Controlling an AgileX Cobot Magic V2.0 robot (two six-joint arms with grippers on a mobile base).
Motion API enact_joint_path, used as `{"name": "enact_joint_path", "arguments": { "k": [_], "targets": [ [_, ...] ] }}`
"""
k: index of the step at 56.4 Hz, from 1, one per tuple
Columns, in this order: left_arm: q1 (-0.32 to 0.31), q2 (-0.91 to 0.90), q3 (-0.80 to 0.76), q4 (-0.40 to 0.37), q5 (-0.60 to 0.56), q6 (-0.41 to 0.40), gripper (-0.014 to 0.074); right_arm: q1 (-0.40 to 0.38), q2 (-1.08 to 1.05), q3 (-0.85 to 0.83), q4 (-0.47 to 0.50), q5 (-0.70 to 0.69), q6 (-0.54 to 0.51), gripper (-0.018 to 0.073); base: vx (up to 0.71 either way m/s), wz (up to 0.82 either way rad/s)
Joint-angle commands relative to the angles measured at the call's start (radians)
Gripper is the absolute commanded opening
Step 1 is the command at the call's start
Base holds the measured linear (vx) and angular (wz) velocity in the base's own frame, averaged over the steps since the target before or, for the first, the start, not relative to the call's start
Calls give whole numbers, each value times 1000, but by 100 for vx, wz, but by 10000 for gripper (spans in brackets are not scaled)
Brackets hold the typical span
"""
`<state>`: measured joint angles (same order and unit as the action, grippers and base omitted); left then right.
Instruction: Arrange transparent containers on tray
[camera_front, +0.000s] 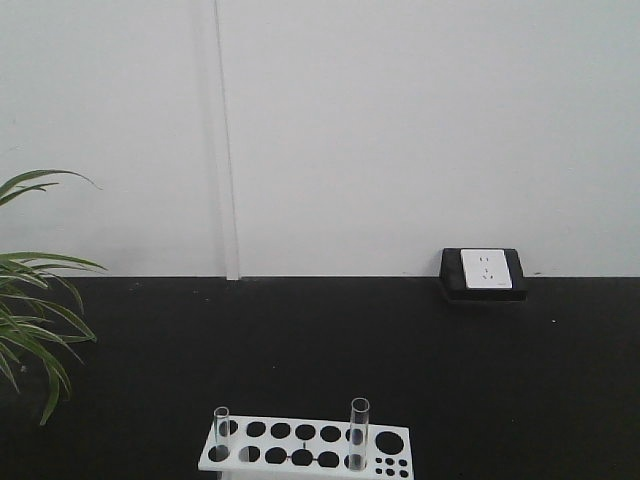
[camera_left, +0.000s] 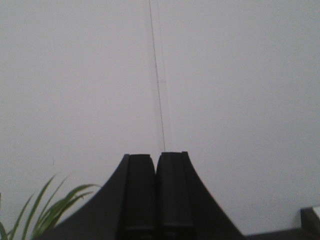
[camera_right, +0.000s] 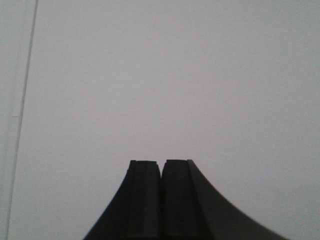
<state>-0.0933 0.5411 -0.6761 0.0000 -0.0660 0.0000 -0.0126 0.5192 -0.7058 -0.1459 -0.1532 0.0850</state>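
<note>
Test tubes are held by neither arm. The left gripper is seen with its jaws pressed together on nothing, and the right gripper likewise; both are aimed at the bare wall. Farther out, in the front view, two tubes are found upright in the white rack on the black tabletop: the left tube at its left end, the right tube toward its right. No loose tube is shown. The step is judged to lie between placements, or at the finish. For any next move, a further tube must first be located and the jaws opened.
</note>
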Motion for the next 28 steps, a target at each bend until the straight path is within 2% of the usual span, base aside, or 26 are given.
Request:
{"name": "enact_joint_path", "arguments": {
  "k": [1, 15, 28],
  "targets": [
    [-2, 142, -74, -9, -61, 0, -6, -2, 125, -72, -8, -80, -3, -11, 0, 0],
    [-6, 323, -86, -9, -125, -6, -4, -2, 300, -73, 8, -97, 7, -8, 0, 0],
    [-6, 351, -86, -9, -113, -6, 40, -2, 339, -73, 11, -91, 42, 41, 0, 0]
  ]
}}
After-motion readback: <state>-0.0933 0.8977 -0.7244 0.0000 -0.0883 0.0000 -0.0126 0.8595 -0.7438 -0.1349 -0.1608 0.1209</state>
